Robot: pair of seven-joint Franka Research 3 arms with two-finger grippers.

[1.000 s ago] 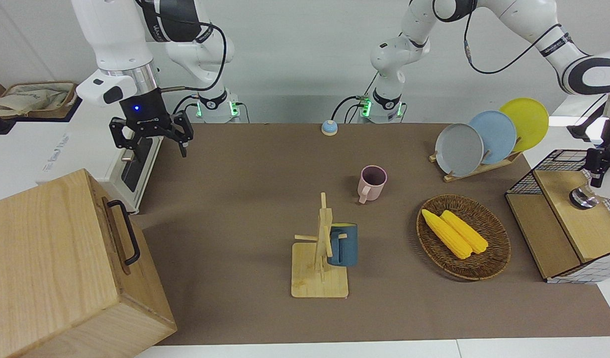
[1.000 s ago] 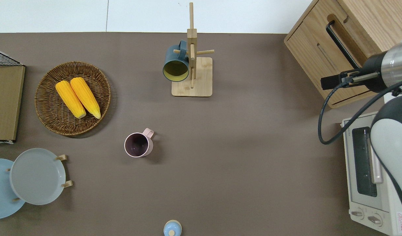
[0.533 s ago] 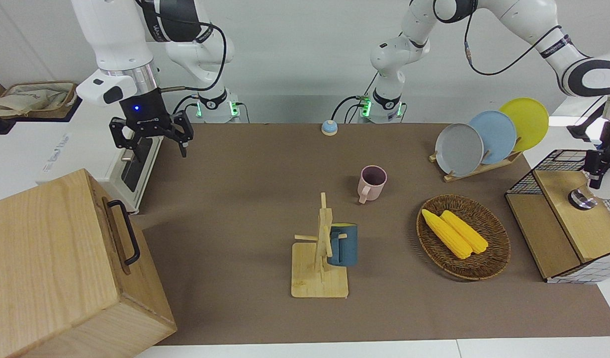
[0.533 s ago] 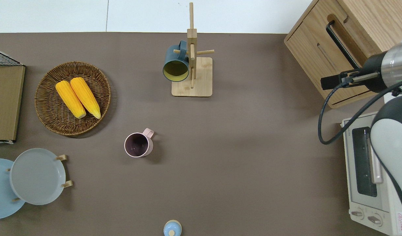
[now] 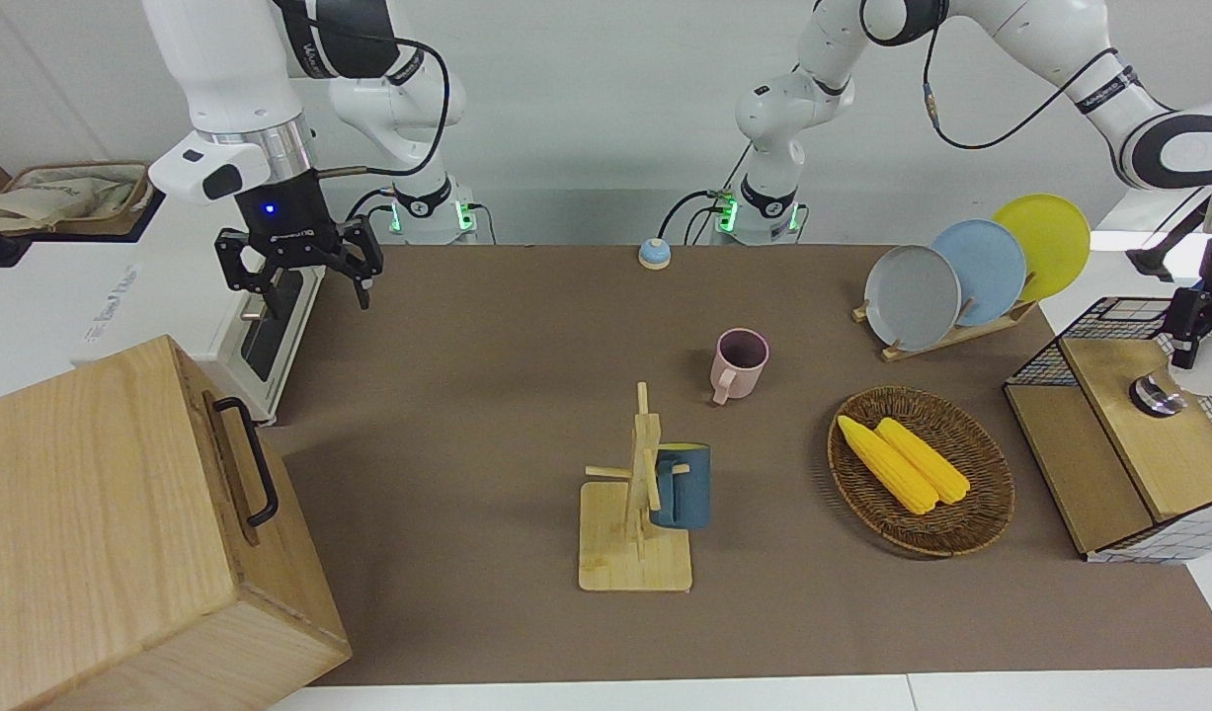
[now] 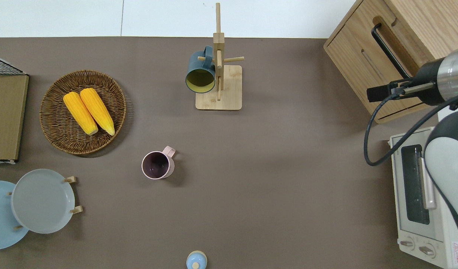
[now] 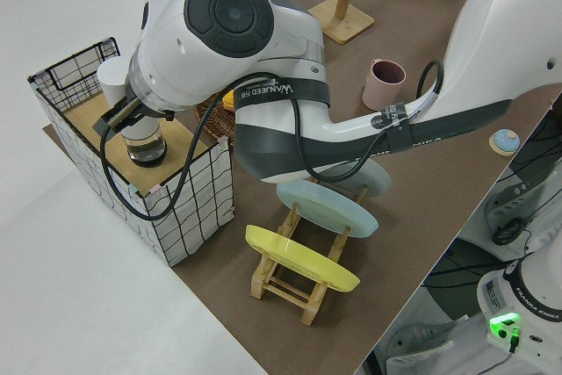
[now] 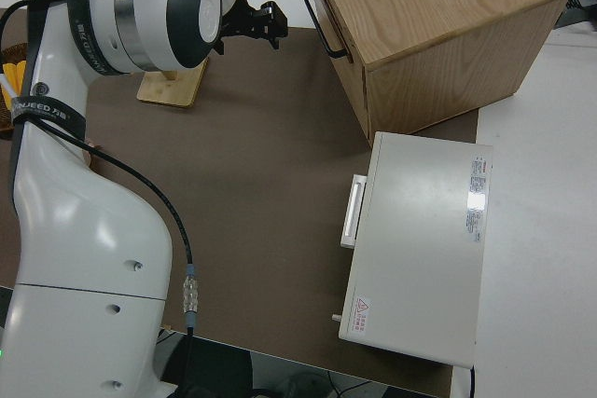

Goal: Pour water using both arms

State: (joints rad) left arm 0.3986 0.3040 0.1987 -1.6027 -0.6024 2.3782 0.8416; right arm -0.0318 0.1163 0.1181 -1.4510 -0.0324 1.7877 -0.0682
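The right gripper [image 5: 299, 281] was held with fingers apart over the table near the cabinet's [image 6: 419, 194] front. The left gripper [image 5: 1190, 336], fingers apart, was positioned above a glass [image 7: 145, 142] on the wire basket's [image 7: 189, 208] wooden lid.

A wicker basket [image 5: 981, 513] is lying near the wooden mug stand [image 5: 633, 538], toward the left arm's end of the table, and is holding two corn cobs [image 5: 902, 461]. A blue mug [image 5: 686, 486] is hanging on the stand. A pink cup [image 5: 739, 363] is standing nearer to the robots than the stand.
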